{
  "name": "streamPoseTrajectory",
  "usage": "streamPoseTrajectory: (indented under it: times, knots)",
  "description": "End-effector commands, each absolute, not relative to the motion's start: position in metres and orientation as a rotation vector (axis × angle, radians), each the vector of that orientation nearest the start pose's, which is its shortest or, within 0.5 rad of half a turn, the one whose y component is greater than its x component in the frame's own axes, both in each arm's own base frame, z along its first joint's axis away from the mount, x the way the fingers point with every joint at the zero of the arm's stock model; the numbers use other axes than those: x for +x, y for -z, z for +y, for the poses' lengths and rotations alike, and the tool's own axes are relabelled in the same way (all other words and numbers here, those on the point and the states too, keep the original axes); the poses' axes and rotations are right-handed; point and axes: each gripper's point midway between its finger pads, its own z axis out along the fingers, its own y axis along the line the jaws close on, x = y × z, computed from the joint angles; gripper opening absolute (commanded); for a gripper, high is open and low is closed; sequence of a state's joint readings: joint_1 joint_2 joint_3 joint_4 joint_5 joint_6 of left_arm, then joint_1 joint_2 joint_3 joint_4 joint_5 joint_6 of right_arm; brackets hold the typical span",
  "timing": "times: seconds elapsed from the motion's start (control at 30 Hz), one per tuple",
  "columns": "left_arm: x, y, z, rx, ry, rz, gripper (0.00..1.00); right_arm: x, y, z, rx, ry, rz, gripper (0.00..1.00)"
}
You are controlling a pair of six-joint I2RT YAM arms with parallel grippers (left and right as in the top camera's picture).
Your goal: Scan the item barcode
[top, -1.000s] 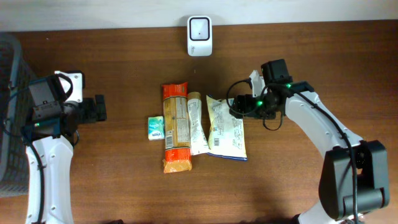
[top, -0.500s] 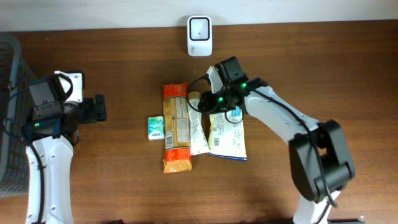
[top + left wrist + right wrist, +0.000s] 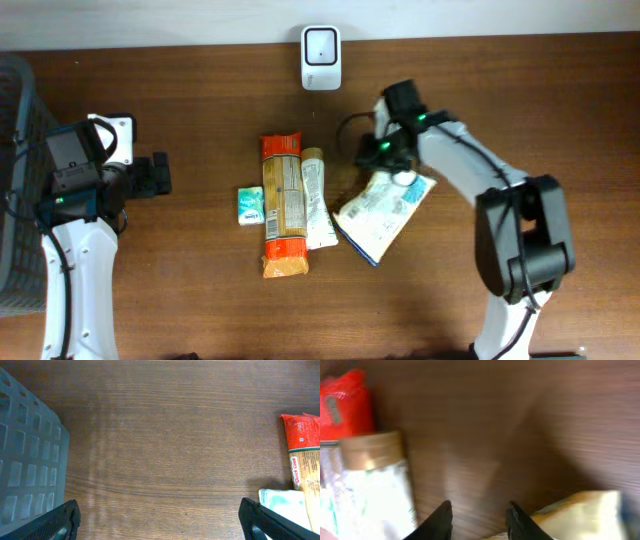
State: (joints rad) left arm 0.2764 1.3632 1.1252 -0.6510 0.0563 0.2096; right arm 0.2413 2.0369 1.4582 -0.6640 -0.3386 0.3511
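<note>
Bag (image 3: pixel 385 205) swung askew, corner between right fingers (image 3: pixel 440 519)

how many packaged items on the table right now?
4. Small green pack leftmost, red-orange packet beside it, white tube next, tilted bag in the right gripper. None looks hidden.

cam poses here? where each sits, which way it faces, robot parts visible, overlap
Overhead: above the table, facing straight down; shows left gripper, right gripper, scanner.
Left wrist: low on left arm, facing mostly down at the table; open left fingertips, basket.
Right wrist: close over the table, blurred; right fingertips, snack bag corner.
Shared: red pasta packet, in all three.
</note>
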Motion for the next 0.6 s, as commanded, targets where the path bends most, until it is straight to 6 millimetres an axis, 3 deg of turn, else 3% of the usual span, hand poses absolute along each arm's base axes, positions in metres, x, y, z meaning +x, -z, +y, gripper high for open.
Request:
streamPoseTrajectory:
  times: [0.0, 0.17, 0.3, 0.33, 0.43, 0.53, 0.57]
  knots:
    - [0.365, -0.191, 0.091, -0.04, -0.133, 2.437, 0.99, 0.442, -0.05, 0.119, 0.157, -0.529, 2.865, 0.36]
    - [0.365, -0.191, 0.091, -0.04, -0.133, 2.437, 0.99, 0.433, -0.067, 0.067, 0.16, -0.509, 2.935, 0.41]
    - [0.365, -0.191, 0.091, -0.04, -0.134, 2.437, 0.99, 0.423, -0.097, 0.03, 0.062, -0.602, 2.947, 0.56]
    - [0.365, -0.191, 0.091, -0.04, -0.133, 2.437, 0.99, 0.419, -0.097, 0.017, 0.047, -0.605, 2.953, 0.58]
    - [0.365, -0.191, 0.091, -0.04, -0.133, 2.437, 0.99, 0.401, -0.081, -0.005, -0.024, -0.613, 2.985, 0.84]
    - [0.365, -0.191, 0.091, -0.04, -0.133, 2.437, 0.99, 0.377, -0.054, -0.002, -0.161, -0.665, 3.021, 0.99]
    - [0.365, -0.191, 0.091, -0.04, -0.133, 2.437, 0.99, 0.373, -0.05, 0.002, -0.21, -0.705, 3.01, 0.99]
